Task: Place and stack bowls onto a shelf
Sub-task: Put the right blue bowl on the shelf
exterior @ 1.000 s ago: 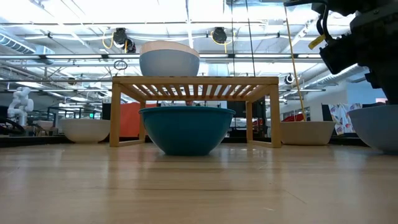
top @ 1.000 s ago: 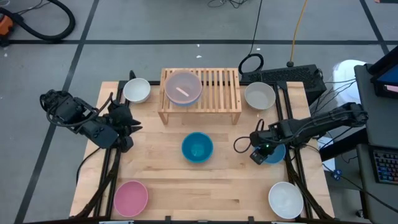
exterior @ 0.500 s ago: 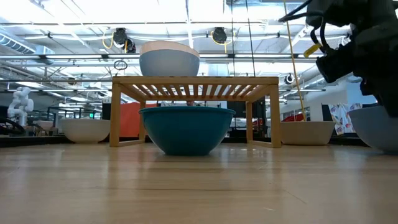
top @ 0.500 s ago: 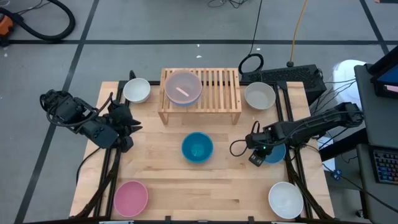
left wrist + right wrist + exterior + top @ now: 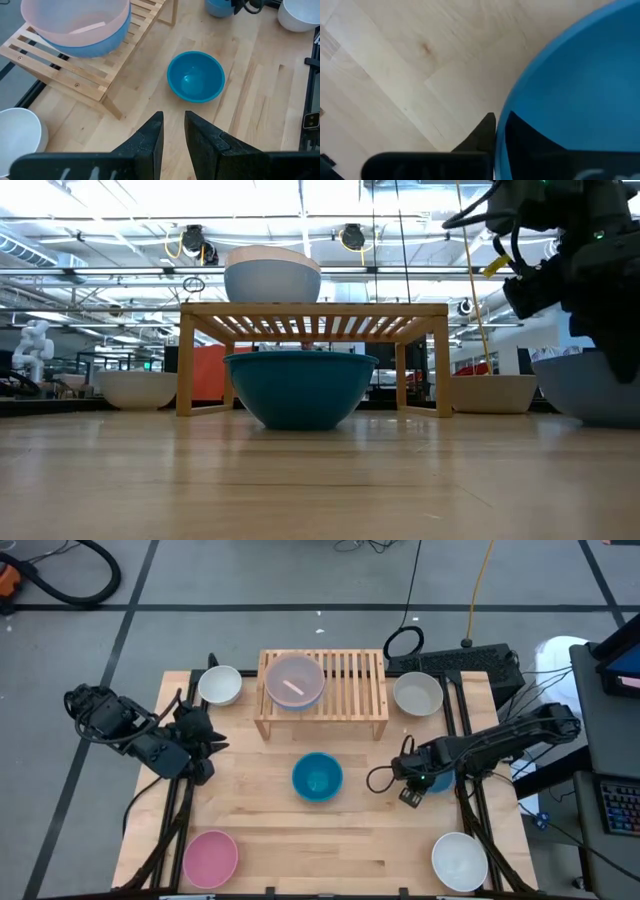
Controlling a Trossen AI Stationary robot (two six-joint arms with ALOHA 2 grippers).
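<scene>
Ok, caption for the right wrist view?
Right gripper pinching the rim of a light blue bowl on the wooden tabletop.

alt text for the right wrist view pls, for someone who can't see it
Close-up of the right end effector pinching the rim of a light blue bowl, one dark finger inside the bowl and the other finger outside it. Bare light-wood tabletop fills the rest of the picture.
</scene>
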